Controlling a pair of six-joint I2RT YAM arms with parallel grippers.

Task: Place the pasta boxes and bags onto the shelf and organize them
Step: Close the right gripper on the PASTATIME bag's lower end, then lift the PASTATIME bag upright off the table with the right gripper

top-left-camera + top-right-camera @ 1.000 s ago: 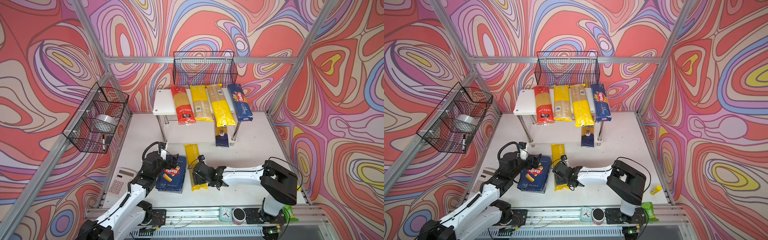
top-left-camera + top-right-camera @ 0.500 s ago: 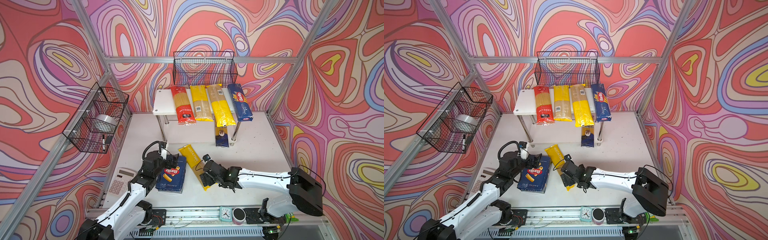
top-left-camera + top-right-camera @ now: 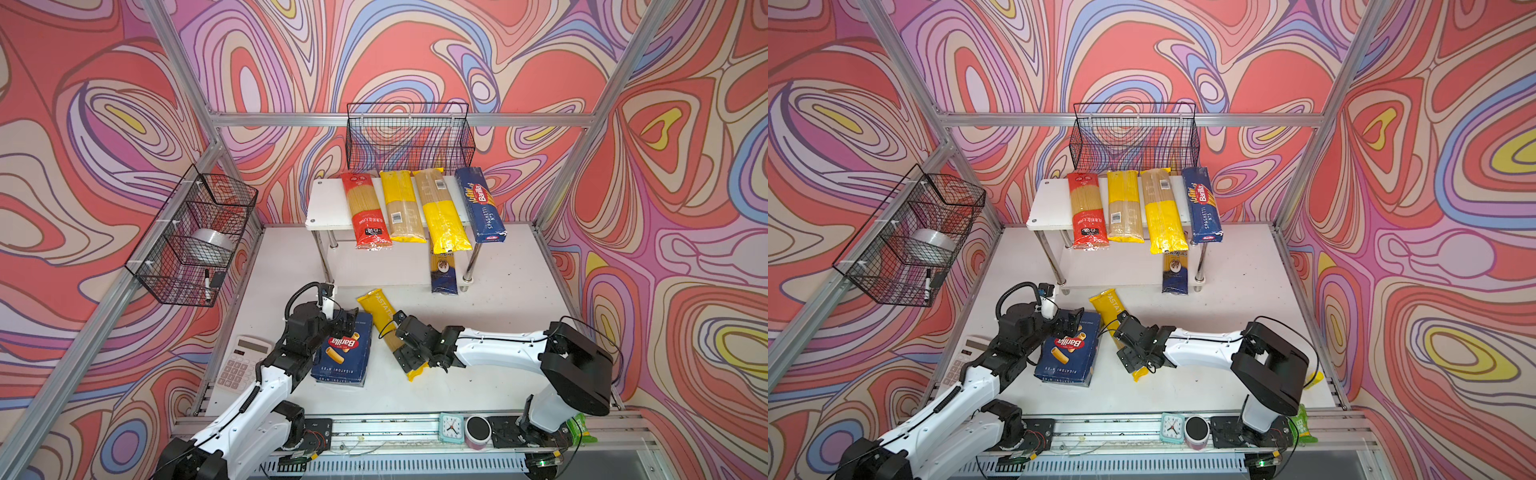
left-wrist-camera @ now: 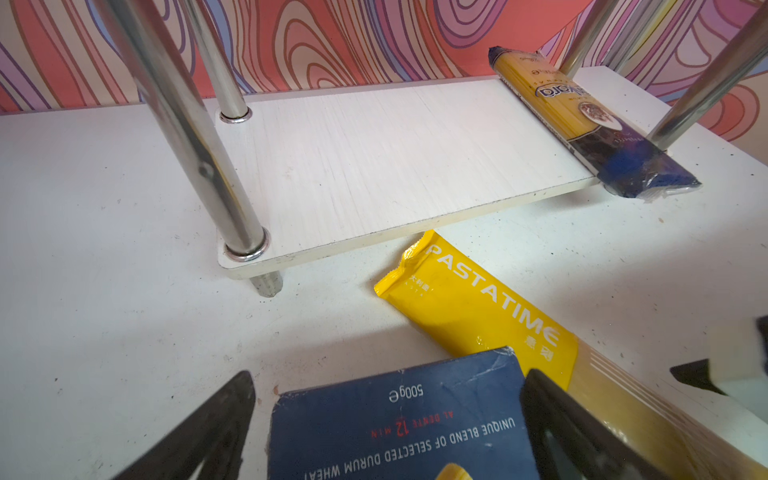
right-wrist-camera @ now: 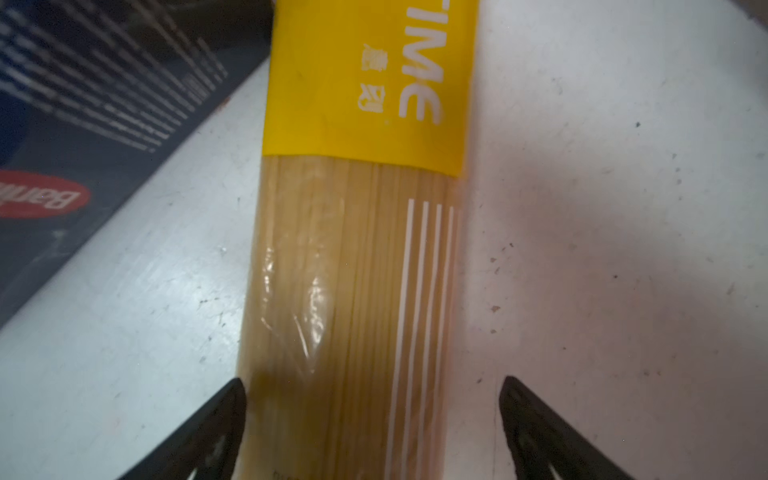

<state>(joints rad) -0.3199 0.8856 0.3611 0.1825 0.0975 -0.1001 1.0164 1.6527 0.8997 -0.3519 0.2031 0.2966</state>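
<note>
Before the shelf (image 3: 328, 208) lay the box (image 3: 343, 353), the left gripper (image 4: 390, 376) spread unclenched round its shelf-ward end. The PASTATIME bag (image 3: 380, 311) lay slanted, tip nearly at the shelf, between the right gripper's (image 5: 372, 384) released jaws. Best pinch mid-length and lift level.
</note>
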